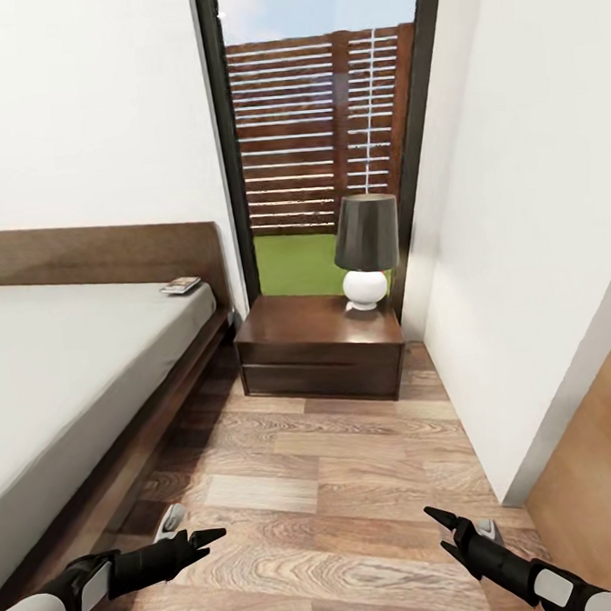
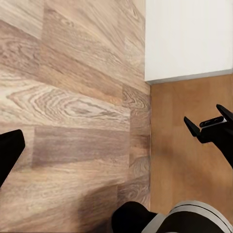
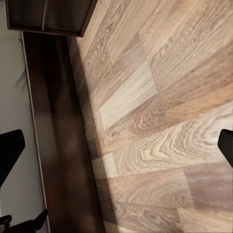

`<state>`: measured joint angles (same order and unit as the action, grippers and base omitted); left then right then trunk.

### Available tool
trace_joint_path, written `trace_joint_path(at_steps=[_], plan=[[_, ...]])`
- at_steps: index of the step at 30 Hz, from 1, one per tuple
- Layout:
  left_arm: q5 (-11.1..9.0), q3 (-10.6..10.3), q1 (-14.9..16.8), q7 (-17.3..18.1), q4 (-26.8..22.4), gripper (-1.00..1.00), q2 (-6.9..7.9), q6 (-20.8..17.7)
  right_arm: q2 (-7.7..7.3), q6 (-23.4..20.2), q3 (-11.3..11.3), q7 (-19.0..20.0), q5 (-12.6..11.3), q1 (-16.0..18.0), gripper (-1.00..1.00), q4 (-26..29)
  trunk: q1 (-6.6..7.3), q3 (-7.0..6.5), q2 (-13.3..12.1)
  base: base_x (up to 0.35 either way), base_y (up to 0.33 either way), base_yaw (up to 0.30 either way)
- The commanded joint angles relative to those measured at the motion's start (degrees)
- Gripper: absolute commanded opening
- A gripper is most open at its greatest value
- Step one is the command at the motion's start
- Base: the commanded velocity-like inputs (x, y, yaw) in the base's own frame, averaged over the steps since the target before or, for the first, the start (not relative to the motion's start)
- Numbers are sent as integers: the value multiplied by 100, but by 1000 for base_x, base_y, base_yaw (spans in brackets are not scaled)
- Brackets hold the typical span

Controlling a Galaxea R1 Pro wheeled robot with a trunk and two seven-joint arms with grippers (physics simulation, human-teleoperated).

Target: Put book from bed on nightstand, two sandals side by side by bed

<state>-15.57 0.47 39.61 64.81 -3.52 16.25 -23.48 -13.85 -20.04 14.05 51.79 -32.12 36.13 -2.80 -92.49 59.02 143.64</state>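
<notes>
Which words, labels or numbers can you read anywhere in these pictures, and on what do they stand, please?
None can be read.
The book, lying on the bed near the headboard, shows a cover with a pale patch, but it is too small and blurred to read.
The nightstand, the lamp and both grippers, left and right, bear no visible text.

We see a wood-plank floor (image 1: 354,484) with strong grain and a soft sheen, a glossy dark wooden nightstand (image 1: 319,345), a matt dark wood bed (image 1: 92,257) frame around a smooth grey mattress (image 1: 63,359), and a shiny white lamp (image 1: 366,288) base.
</notes>
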Motion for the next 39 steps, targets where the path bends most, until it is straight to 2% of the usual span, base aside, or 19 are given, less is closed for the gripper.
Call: trace_joint_path(at_steps=[1,14,23,39], plan=[[-16,1,2,14,-3,100,1,-60,-3,-49,45,15,-5,8,100,-19,0,5,2,156,0,0],[-15,1,2,13,0,100,-5,-60,-3,-53,57,17,2,8,100,-19,0,5,2,158,0,0],[-8,5,2,6,-5,100,-134,-60,-3,-53,64,9,12,8,100,-19,0,5,2,178,0,0],[-7,5,2,6,-3,100,-140,-60,4,-42,52,5,28,8,100,-19,0,5,2,206,0,0]])
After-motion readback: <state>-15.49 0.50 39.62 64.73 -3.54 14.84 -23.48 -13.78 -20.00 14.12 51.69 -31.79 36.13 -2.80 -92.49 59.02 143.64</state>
